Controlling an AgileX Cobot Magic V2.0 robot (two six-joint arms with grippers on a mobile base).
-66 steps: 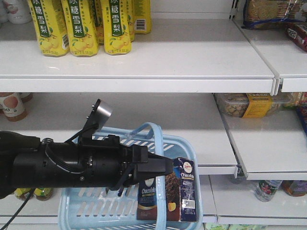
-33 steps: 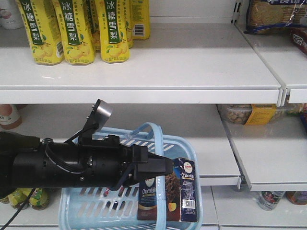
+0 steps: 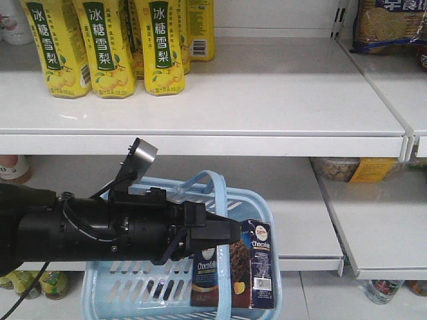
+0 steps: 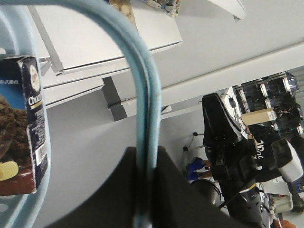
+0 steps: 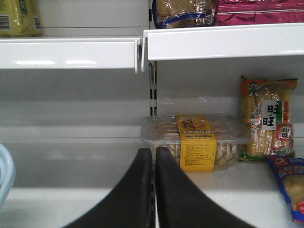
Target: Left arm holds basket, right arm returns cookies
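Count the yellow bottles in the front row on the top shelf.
3: left bottle, middle bottle and right bottle, side by side. More stand behind them, partly hidden.

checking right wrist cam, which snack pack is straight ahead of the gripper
The clear tub with the yellow label, straight beyond the right gripper; the orange-green bag and blue packet sit off to its right.

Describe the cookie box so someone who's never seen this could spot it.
Below the white shelf of yellow bottles hangs a light blue basket, held by its handle in the left hand. The cookie box stands upright at its right end: the only dark navy-and-brown thing there, with white Choco lettering and a barcode.
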